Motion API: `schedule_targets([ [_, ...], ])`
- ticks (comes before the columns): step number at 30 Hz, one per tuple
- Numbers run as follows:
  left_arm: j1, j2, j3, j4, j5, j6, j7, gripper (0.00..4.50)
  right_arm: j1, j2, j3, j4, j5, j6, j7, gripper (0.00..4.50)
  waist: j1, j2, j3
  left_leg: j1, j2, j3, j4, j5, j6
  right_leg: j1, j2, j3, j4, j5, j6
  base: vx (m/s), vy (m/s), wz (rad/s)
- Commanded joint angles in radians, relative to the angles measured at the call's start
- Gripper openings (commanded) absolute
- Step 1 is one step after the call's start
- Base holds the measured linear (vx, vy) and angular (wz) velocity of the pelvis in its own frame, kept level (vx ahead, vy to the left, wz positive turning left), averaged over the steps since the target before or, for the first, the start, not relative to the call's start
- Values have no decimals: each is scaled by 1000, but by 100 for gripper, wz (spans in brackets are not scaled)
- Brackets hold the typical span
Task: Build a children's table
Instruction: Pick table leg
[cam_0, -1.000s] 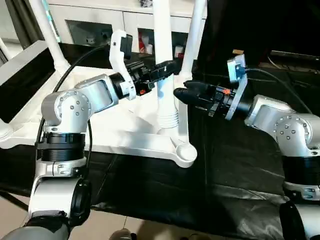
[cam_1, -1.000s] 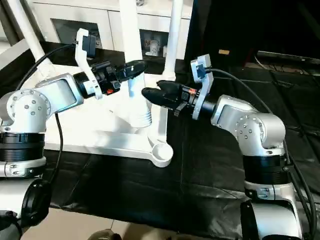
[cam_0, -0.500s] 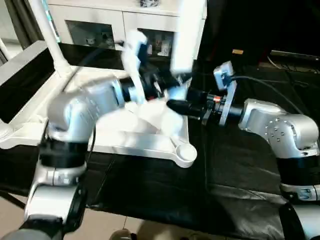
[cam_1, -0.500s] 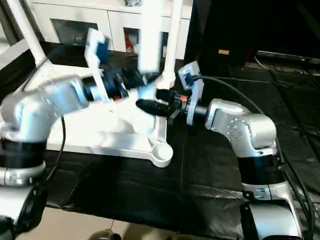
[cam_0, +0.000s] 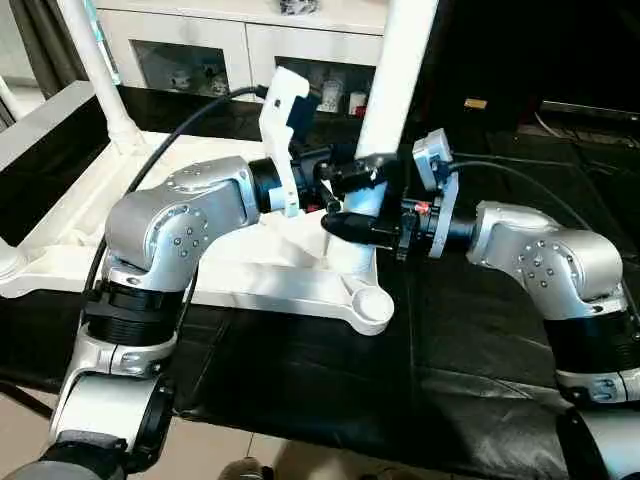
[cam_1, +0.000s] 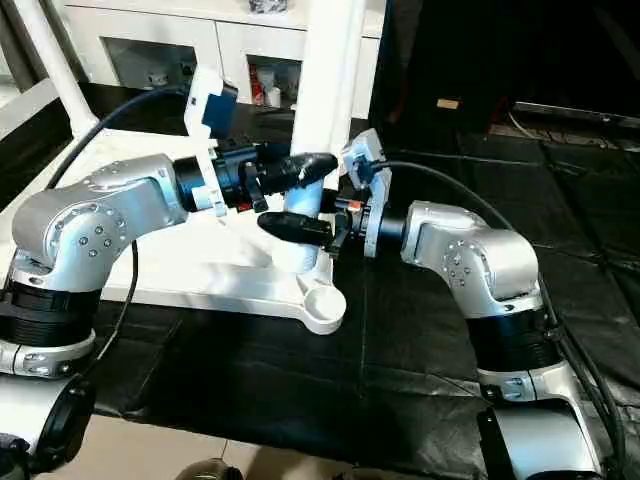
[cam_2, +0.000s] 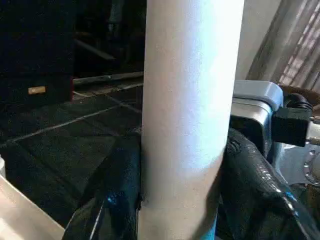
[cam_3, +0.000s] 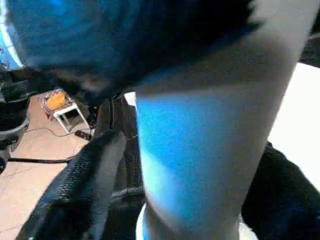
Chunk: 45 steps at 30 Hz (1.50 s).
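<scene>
The children's table top lies underside up on the black cloth, with an empty round corner socket at its near right. A white leg stands tilted just behind that socket, its lower end close over the top's right rim. My left gripper is shut on the leg, with a black finger on each side of it. My right gripper reaches in lower down and straddles the leg, open, with a gap at one finger. Another leg stands in the far left corner.
A white cabinet with glass doors stands behind the table. Black cloth covers the work surface to the right and front of the top. My silver forearms reach in from both sides toward the top's right rim.
My left arm has swung the held leg to the right, toward the near right corner. My right gripper has moved in to the left around the leg's lower part, and its fingers have narrowed.
</scene>
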<state>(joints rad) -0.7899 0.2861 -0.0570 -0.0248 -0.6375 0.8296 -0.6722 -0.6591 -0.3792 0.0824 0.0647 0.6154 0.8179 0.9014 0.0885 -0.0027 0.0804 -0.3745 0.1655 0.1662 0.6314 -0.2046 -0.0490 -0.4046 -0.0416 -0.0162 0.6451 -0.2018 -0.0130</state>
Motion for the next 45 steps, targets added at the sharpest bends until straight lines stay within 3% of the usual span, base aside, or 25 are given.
schedule_targets([
  [1, -18, 6, 3, -7, 4, -13, -10, 193, 12, -14, -1, 5, -9, -9, 8, 316, 0, -15, -84, 6, 44, -10, -67, -30, 3, 61, -81, 41, -75, -126, -207, 0, 0, 0],
  [20, -18, 4, 9, 1, 16, -29, -24, 193, 15, -6, -1, 9, -5, -7, 19, 195, 0, -15, -84, 5, 44, -9, -67, -25, 6, 61, -80, 41, -74, -123, -208, 0, 0, 0],
  [33, -31, -13, 20, 11, 13, -32, -11, 193, 12, 2, -10, 25, 5, 3, 16, 195, 0, -14, -86, 6, 44, -10, -66, -24, 9, 62, -81, 40, -73, -110, -218, 0, 0, 0],
  [34, -31, -13, 20, 11, 13, -32, -11, 193, 12, 2, -10, 25, 5, 3, 16, 251, 0, -15, -86, 6, 44, -9, -66, -25, 9, 61, -81, 40, -74, -109, -218, 0, 0, 0],
  [36, -31, -14, 21, 11, 13, -32, -10, 193, 12, 4, -12, 25, 6, 3, 14, 271, 0, -15, -85, 5, 43, -9, -66, -30, 9, 61, -81, 40, -75, -116, -218, 0, 0, 0],
  [45, -31, -15, 24, 7, 8, -27, -12, 193, 12, 9, -12, 26, 0, -9, 13, 277, 0, -15, -85, 5, 44, -10, -66, -26, 8, 62, -82, 40, -74, -118, -214, 0, 0, 0],
])
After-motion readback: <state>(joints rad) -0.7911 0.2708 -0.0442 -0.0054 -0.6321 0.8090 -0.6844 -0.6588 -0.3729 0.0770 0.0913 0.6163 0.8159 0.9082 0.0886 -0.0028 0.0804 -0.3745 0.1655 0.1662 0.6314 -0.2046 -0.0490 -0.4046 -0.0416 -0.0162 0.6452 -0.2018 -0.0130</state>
